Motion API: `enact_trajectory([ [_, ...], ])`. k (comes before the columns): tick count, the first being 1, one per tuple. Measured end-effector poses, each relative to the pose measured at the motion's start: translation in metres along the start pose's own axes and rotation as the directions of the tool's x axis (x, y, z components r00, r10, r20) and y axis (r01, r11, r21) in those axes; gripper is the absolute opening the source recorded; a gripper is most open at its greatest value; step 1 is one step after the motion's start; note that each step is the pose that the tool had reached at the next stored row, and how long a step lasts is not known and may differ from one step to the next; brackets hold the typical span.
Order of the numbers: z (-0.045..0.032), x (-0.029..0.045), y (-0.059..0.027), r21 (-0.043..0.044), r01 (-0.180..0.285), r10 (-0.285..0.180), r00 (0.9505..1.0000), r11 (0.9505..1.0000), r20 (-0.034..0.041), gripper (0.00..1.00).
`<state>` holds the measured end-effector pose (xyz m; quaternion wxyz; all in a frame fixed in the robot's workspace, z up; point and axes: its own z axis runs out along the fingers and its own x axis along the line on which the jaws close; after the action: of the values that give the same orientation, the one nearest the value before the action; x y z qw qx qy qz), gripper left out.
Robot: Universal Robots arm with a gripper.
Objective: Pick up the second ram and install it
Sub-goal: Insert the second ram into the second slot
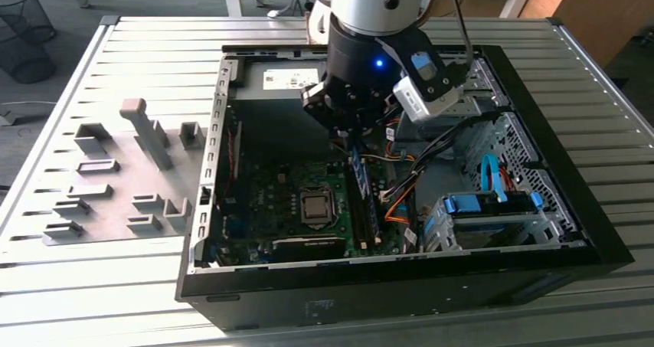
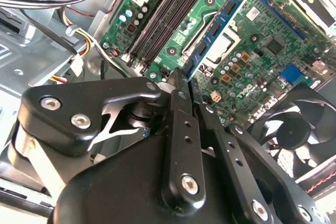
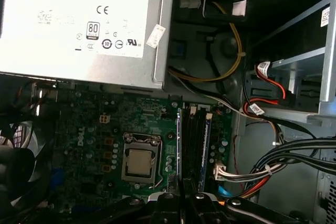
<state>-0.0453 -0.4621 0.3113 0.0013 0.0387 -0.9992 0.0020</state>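
Note:
My gripper [image 1: 353, 139] is down inside the open computer case [image 1: 204, 209], shut on the second ram [image 1: 354, 167], a thin blue-green stick with black chips. In the second wrist view the black fingers [image 2: 181, 108] pinch one end of the ram [image 2: 215, 24], which reaches out over the green motherboard [image 2: 262, 72], between the processor socket [image 2: 224, 51] and the black memory slots [image 2: 163, 14]. The first wrist view has the ram edge-on [image 3: 180, 150] above the gripper [image 3: 182, 195], beside the slots [image 3: 193, 140]. Another blue stick [image 3: 208, 145] stands in a slot at the far side of the row.
Grey holder blocks [image 1: 122, 178] stand on the slatted table at the exterior view's left. Inside the case are a power supply [image 3: 79, 24], cable bundles [image 3: 283, 166], a cooling fan [image 2: 299, 129] and a drive cage with blue parts [image 1: 491, 209].

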Motion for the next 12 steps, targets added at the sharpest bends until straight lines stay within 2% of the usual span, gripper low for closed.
enact_trajectory([
  [4, 0.0057, 0.0000, 0.0000, 0.0001, -0.069, 0.069, 0.9976, 0.9976, -0.0005, 0.14],
  [7, 0.0110, -0.0020, -0.0001, 0.0001, -0.074, 0.074, 0.9973, 0.9973, -0.0005, 0.14],
  [12, 0.0201, -0.0093, -0.0006, 0.0002, -0.074, 0.074, 0.9973, 0.9973, -0.0006, 0.14],
])
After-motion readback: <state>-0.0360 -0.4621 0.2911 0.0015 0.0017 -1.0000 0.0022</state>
